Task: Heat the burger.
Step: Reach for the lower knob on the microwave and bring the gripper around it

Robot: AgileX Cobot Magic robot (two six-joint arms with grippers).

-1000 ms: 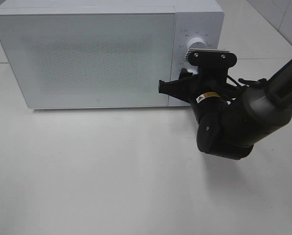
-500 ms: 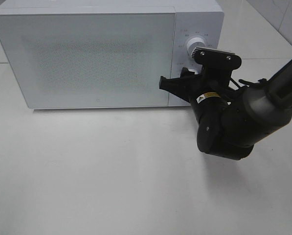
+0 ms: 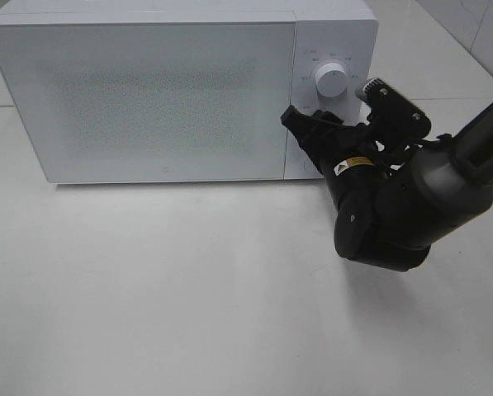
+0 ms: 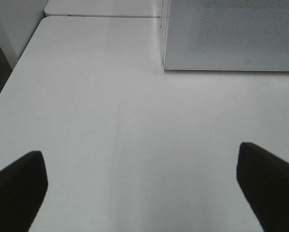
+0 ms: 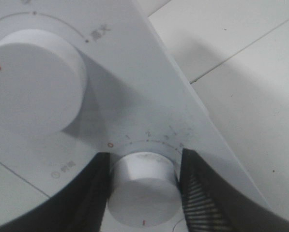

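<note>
- Microwave panel (image 5: 134,96), arc scale above the lower dial (image 5: 142,188): red 0, then grey 1, 2, 3. Later digits are blurred.
- Same panel, beside the upper dial (image 5: 33,82): two Chinese characters at a scale dot, reading uncertain.
- Same panel, lower edge: clock symbol with two characters, unclear.
- Right arm (image 3: 411,198): yellow label (image 3: 355,162) beside a triangle sign, print illegible. White lettering beginning "P" is cut by the frame edge.

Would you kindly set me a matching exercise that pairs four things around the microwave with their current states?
Things:
1. microwave door
2. upper knob
3. lower knob
4. left gripper

States:
A. held by the right gripper
B. open above the white table
C. closed
D. touched by nothing

Pairs: 1-C, 2-D, 3-A, 4-B.
</note>
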